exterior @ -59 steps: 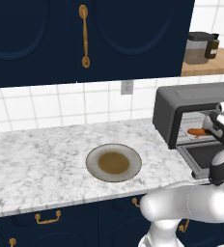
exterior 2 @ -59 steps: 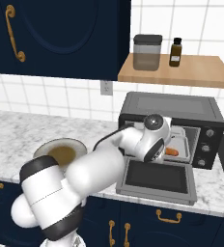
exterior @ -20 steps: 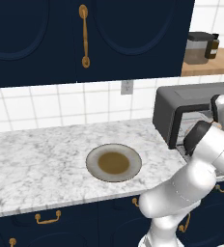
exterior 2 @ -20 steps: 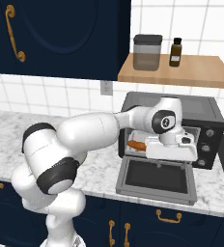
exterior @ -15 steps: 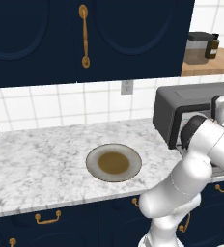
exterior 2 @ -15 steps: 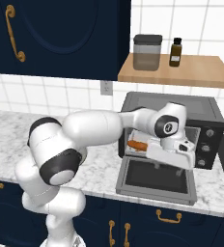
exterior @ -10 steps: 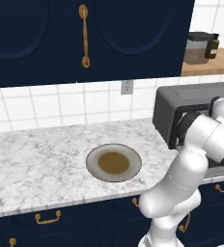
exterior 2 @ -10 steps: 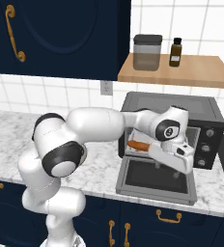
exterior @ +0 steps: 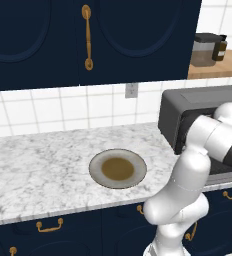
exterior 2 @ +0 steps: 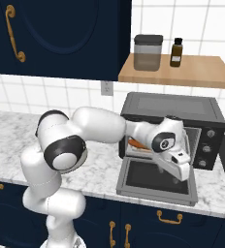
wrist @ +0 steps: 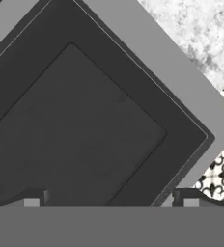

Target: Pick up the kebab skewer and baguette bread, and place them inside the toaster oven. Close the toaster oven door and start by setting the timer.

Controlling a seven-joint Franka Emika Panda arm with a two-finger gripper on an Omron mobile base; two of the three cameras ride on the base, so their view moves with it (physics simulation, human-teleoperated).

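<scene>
We see the dark grey boxy toaster oven (exterior 2: 175, 112) at the marble counter's (exterior: 38, 170) right end, its glass-windowed door (exterior 2: 155, 181) lowered flat; our gripper (wrist: 109, 197) hangs over it, fingers spread wide, empty.

Arm stretched forward, pincer (wrist: 108, 198) pointing down, jaws wide apart.

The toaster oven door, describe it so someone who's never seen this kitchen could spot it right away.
Find the marble counter under the navy cabinets, then the dark grey toaster oven below the wooden shelf. The toaster oven door is the flat flap folded down in front of it, lying open level over the counter edge, grey-framed around a dark glass window.
</scene>
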